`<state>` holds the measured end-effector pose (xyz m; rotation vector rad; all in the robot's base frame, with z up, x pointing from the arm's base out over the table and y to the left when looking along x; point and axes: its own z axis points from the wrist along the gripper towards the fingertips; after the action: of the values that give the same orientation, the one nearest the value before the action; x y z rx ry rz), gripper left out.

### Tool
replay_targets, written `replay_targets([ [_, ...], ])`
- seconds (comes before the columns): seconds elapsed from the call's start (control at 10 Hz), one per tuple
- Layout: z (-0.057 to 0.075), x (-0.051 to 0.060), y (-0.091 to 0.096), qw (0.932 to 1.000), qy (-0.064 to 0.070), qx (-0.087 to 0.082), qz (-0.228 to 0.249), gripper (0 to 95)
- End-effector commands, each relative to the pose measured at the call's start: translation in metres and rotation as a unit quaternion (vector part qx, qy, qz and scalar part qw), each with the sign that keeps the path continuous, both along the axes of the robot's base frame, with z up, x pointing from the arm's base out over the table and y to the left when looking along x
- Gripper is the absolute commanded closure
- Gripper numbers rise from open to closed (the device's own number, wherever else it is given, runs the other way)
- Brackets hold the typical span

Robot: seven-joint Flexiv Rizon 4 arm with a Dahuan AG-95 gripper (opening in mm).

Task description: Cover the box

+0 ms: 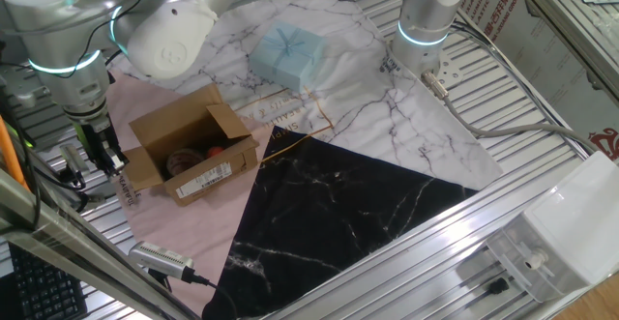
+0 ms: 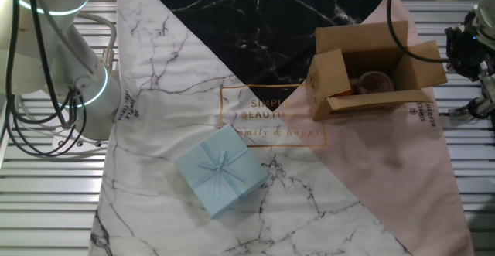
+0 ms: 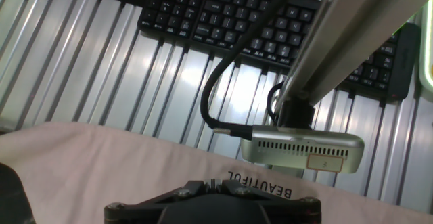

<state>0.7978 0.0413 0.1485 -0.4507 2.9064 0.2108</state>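
- marble-patterned cloth mat [image 2: 178, 70]: gold-framed print at its middle reads "SIMPLE BEAUTIFUL", script line below roughly "family & happy"
- same mat, pink edge in the hand view: black "BEAUTIFUL", upside down
- small brown cardboard box [image 1: 184, 151]: white printed label on long side, text too small to read
- silver camera unit [image 3: 304, 147]: small label, unreadable

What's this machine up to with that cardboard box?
A robot arm is set to close the box, a small brown carton that sits on a marble-print cloth with its flaps open and something inside. The end effector hangs just beside the box at one end, holding nothing; its fingers are closed. No flap has been folded down yet. A pale blue gift package lies apart on the cloth, untouched.
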Motion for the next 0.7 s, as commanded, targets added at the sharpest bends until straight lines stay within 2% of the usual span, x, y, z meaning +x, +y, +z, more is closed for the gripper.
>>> replay_targets([
  [0.1, 0.0008, 0.0011, 0.0003, 1.0000, 0.004, 0.001, -0.002, 95.0],
  [0.3, 0.0035, 0.0011, 0.0017, 0.9999, 0.010, 0.002, -0.008, 95.0],
  [0.7, 0.0042, 0.0010, 0.0024, 0.9999, 0.011, 0.003, -0.009, 95.0],
])
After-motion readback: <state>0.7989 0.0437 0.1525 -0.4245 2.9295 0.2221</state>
